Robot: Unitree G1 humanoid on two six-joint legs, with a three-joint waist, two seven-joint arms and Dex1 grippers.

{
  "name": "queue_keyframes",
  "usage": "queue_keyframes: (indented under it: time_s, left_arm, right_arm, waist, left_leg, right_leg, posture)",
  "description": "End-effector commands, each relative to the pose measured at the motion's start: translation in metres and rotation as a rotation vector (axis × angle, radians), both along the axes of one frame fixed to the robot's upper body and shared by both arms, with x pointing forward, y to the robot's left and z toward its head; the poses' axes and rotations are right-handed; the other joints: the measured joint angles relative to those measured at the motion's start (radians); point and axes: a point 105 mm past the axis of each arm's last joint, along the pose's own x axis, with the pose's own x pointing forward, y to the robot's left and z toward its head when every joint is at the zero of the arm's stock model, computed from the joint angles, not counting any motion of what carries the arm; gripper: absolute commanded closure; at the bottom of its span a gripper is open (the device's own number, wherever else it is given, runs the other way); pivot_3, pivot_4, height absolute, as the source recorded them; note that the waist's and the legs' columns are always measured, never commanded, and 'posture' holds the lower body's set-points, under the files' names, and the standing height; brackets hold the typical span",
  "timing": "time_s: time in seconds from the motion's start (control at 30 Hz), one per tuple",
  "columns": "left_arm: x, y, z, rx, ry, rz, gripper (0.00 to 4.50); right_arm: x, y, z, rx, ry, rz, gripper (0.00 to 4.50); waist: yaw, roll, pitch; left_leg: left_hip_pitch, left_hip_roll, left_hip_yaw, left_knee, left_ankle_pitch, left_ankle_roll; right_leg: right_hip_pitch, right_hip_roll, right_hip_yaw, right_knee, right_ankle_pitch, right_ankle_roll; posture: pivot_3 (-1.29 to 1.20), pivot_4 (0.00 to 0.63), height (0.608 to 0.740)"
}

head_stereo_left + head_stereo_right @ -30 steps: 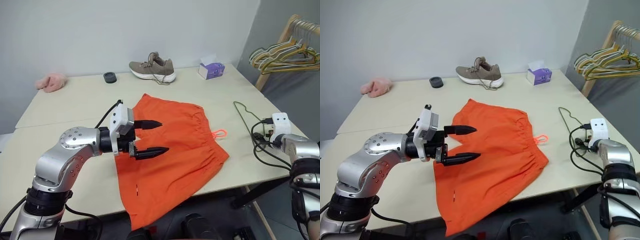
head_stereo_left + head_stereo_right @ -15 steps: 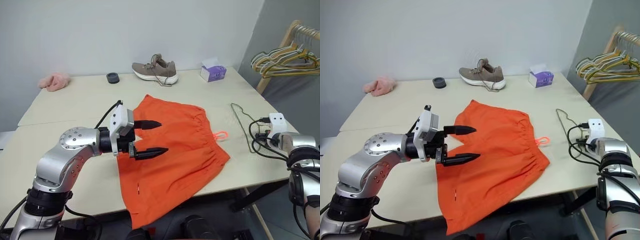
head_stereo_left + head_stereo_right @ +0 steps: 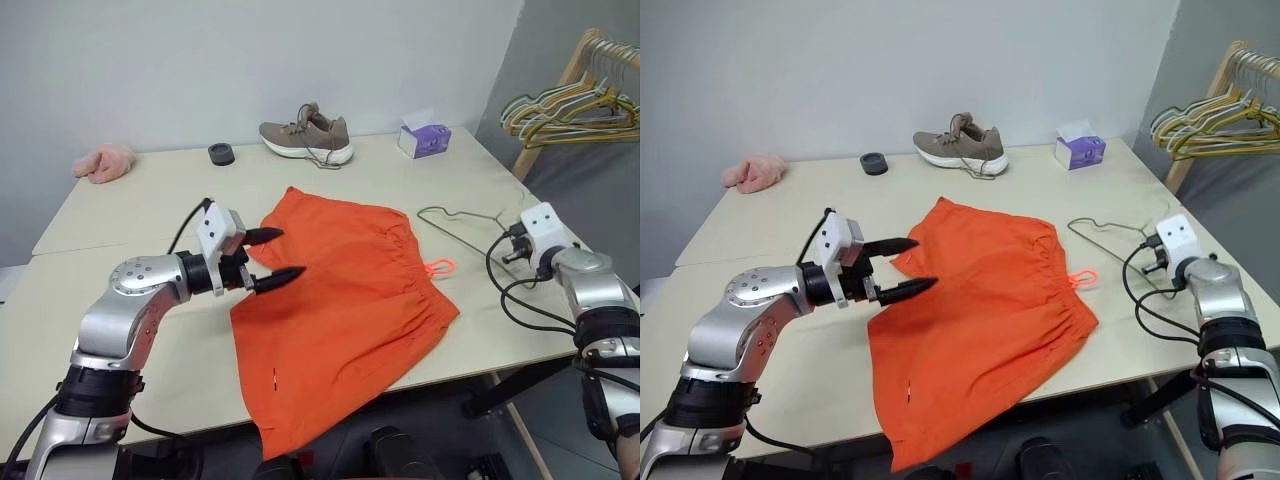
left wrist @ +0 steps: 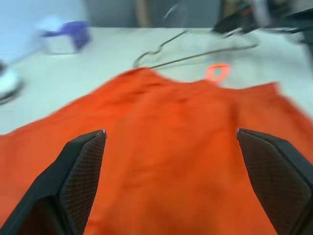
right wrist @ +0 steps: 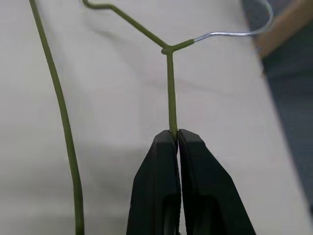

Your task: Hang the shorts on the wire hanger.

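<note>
Nearest table edge: the shorts [image 3: 345,310] lay spread flat, orange, one corner draped over the front edge of the table [image 3: 150,200], the gathered waistband turned toward the robot's right.
Drawstring: an orange loop [image 3: 438,266] lay on the tabletop just beside the waistband.
Left gripper: the left gripper [image 3: 272,257] hovered over the near-left part of the shorts, its two black fingers spread wide with nothing between them; whether the tips touched the fabric could not be told.
Right gripper: the right gripper [image 5: 174,135] had its fingers pressed together on one wire of the wire hanger [image 3: 465,222], close below the twist where the hook starts.
Wire hanger: it sat to the right of the shorts, apart from them, olive-grey, with its hook [image 5: 234,30] pointing away from the gripper.
Far side of the table: a brown shoe [image 3: 306,136], a small dark round object [image 3: 220,154], a purple tissue box [image 3: 422,137] and a pink fluffy cloth [image 3: 103,163] stood well apart from the shorts.
Beyond the right edge: a wooden rack [image 3: 570,80] carried bunched yellow and green hangers [image 3: 565,108].
</note>
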Motion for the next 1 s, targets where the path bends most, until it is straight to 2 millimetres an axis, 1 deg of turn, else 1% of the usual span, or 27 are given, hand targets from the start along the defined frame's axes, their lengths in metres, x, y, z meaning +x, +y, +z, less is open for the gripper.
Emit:
queue_keyframes:
  time_s: [0.03, 0.1, 0.23, 0.37, 0.4, 0.43, 0.5, 0.63, 0.73, 0.8, 0.83, 0.9, 1.0]
  left_arm:
    - [0.018, 0.015, 0.023, -0.002, -0.107, 0.105, 0.0]
    - [0.022, 0.018, 0.027, -0.006, -0.112, 0.116, 0.0]
    - [0.026, 0.017, 0.036, -0.061, -0.052, 0.083, 0.0]
    - [0.028, 0.018, 0.038, -0.072, -0.007, 0.072, 0.0]
    - [0.031, 0.02, 0.037, -0.069, 0.014, 0.073, 0.0]
    - [0.032, 0.022, 0.037, -0.067, 0.029, 0.073, 0.0]
    - [0.038, 0.027, 0.039, -0.063, 0.038, 0.095, 0.0]
    - [0.043, 0.029, 0.037, -0.021, 0.062, 0.077, 0.0]
    - [0.04, 0.025, 0.028, 0.042, 0.103, 0.002, 0.0]
    - [0.038, 0.021, 0.025, 0.072, 0.114, -0.04, 0.0]
    - [0.035, 0.017, 0.023, 0.08, 0.127, -0.079, 0.0]
    - [0.023, 0.007, 0.019, 0.101, 0.177, -0.19, 0.0]
    - [0.009, 0.0, 0.009, 0.154, 0.227, -0.291, 0.0]
  right_arm:
    - [-0.004, 0.033, 0.046, -0.201, -0.198, 0.164, 4.46]
    - [-0.009, 0.045, 0.056, -0.281, -0.255, 0.222, 4.46]
    - [-0.021, 0.083, 0.083, -0.451, -0.431, 0.388, 4.46]
    - [-0.028, 0.103, 0.094, -0.495, -0.515, 0.474, 4.46]
    - [-0.033, 0.116, 0.102, -0.5, -0.572, 0.531, 4.46]
    - [-0.037, 0.125, 0.107, -0.504, -0.612, 0.572, 4.46]
    - [-0.047, 0.143, 0.114, -0.518, -0.678, 0.664, 4.46]
    - [-0.065, 0.173, 0.112, -0.491, -0.732, 0.842, 4.46]
    - [-0.078, 0.195, 0.11, -0.458, -0.76, 0.965, 4.46]
    - [-0.084, 0.205, 0.109, -0.447, -0.763, 1.02, 4.46]
    - [-0.085, 0.209, 0.109, -0.439, -0.762, 1.04, 4.46]
    - [-0.088, 0.217, 0.109, -0.427, -0.765, 1.072, 4.46]
    - [-0.09, 0.225, 0.112, -0.414, -0.775, 1.105, 4.46]
  waist:
    - [0.002, 0.0, 0.0]
    - [0.0, 0.0, 0.0]
    - [-0.001, 0.0, 0.001]
    - [-0.002, -0.001, 0.001]
    - [-0.002, -0.001, 0.001]
    - [-0.003, -0.001, 0.001]
    - [-0.005, -0.001, 0.001]
    - [-0.007, -0.001, 0.001]
    - [-0.008, -0.001, 0.001]
    - [-0.007, -0.001, 0.001]
    - [-0.007, -0.001, 0.001]
    - [-0.007, -0.001, 0.001]
    - [-0.008, -0.001, 0.001]
  left_leg:
    - [0.0, 0.0, 0.0, 0.0, 0.0, 0.0]
    - [0.0, 0.0, 0.001, 0.0, 0.0, 0.0]
    - [0.0, -0.001, 0.001, 0.001, 0.0, 0.0]
    - [0.0, -0.001, 0.001, 0.001, 0.0, 0.0]
    - [0.0, -0.001, 0.001, 0.001, 0.0, 0.0]
    - [0.0, -0.001, 0.001, 0.001, 0.0, 0.0]
    - [0.0, -0.001, 0.001, 0.001, 0.0, 0.0]
    - [0.0, -0.001, 0.0, 0.001, 0.0, 0.0]
    - [0.0, -0.001, 0.0, 0.001, 0.0, 0.0]
    - [0.0, -0.001, 0.0, 0.001, 0.0, 0.0]
    - [0.0, -0.001, 0.0, 0.001, 0.0, 0.0]
    - [0.0, -0.001, -0.001, 0.001, 0.0, 0.0]
    - [0.0, -0.001, -0.001, 0.001, 0.0, 0.0]
  right_leg:
    - [0.0, 0.0, 0.0, 0.0, 0.0, 0.0]
    - [0.0, 0.0, 0.0, 0.0, 0.0, 0.0]
    - [0.0, -0.001, 0.0, 0.0, 0.0, 0.001]
    - [0.0, -0.001, 0.0, 0.0, 0.0, 0.001]
    - [0.0, -0.001, 0.0, 0.0, 0.0, 0.001]
    - [0.0, -0.001, 0.0, 0.0, 0.0, 0.001]
    - [0.0, -0.001, 0.0, 0.0, 0.0, 0.001]
    - [0.0, -0.001, -0.001, 0.0, 0.0, 0.001]
    - [0.0, -0.001, -0.001, 0.0, 0.0, 0.001]
    - [0.0, -0.001, -0.001, 0.0, 0.0, 0.001]
    - [0.0, -0.001, -0.001, 0.0, 0.0, 0.001]
    - [0.0, -0.001, -0.001, 0.0, 0.0, 0.001]
    - [0.0, -0.001, -0.001, 0.001, 0.001, 0.0]
  posture:
    - [-0.2, 0.053, 0.74]
    - [-0.2, 0.054, 0.74]
    - [-0.21, 0.055, 0.74]
    - [-0.21, 0.055, 0.74]
    - [-0.22, 0.053, 0.74]
    - [-0.22, 0.053, 0.74]
    - [-0.22, 0.051, 0.74]
    - [-0.22, 0.047, 0.74]
    - [-0.22, 0.047, 0.74]
    - [-0.22, 0.047, 0.74]
    - [-0.22, 0.047, 0.74]
    - [-0.22, 0.047, 0.74]
    - [-0.23, 0.049, 0.74]
